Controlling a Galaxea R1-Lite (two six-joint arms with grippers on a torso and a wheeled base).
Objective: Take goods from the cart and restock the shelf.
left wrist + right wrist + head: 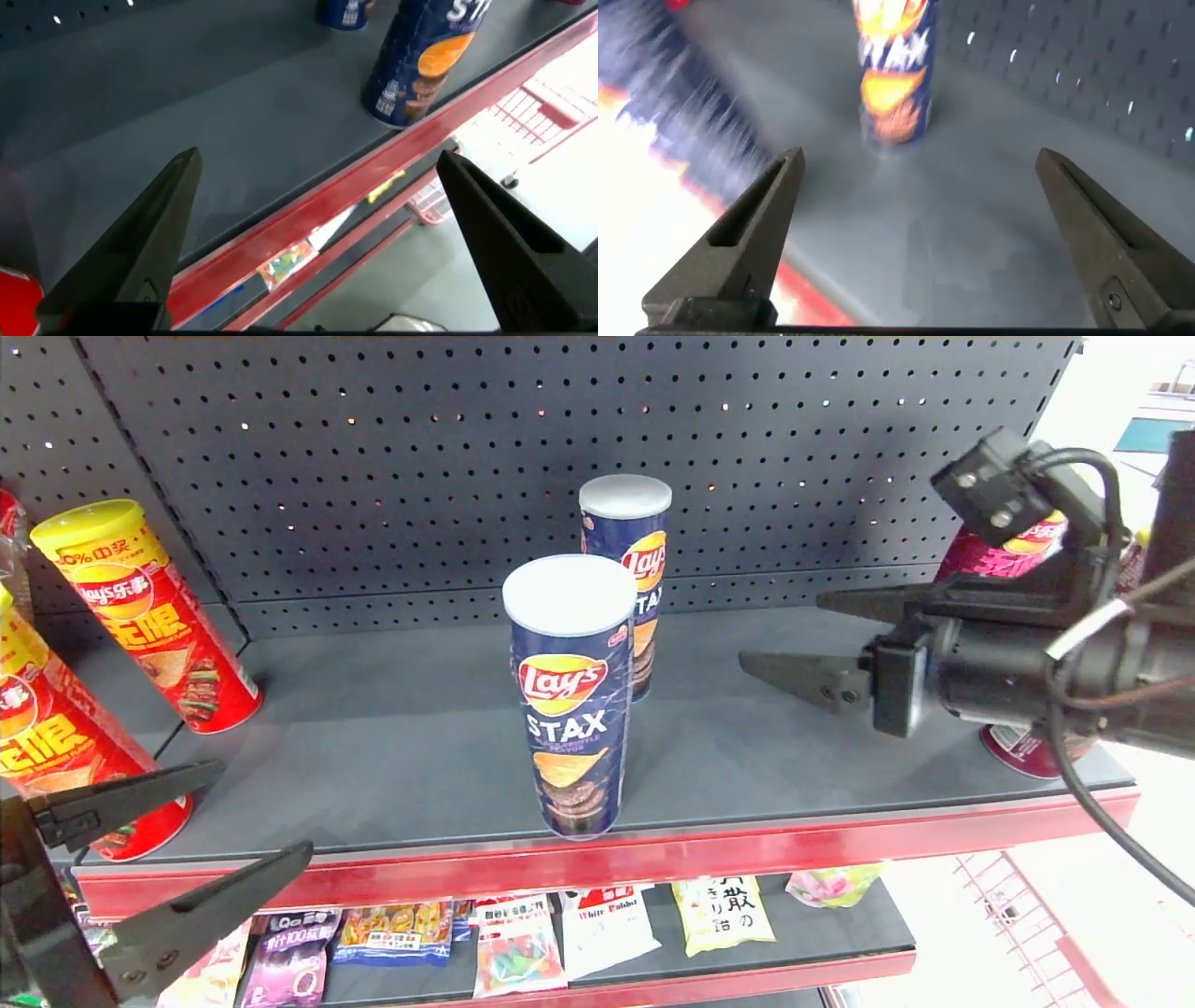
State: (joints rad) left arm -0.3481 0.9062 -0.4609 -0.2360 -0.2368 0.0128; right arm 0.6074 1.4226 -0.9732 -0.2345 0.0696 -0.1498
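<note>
Shelf (pixel 747 737) deck sits under the right fingers and ahead of the left ones. Right gripper (pixel 782 631) spread wide, empty. Left gripper (pixel 263 807) also spread, empty, at the front lip. Front blue can (pixel 571 695) upright at the edge between both grippers, touching neither. Rear blue can (pixel 630 579) just behind it.

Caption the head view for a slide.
Front can and rear can stand upright on the shelf between open left gripper and open right gripper.
</note>
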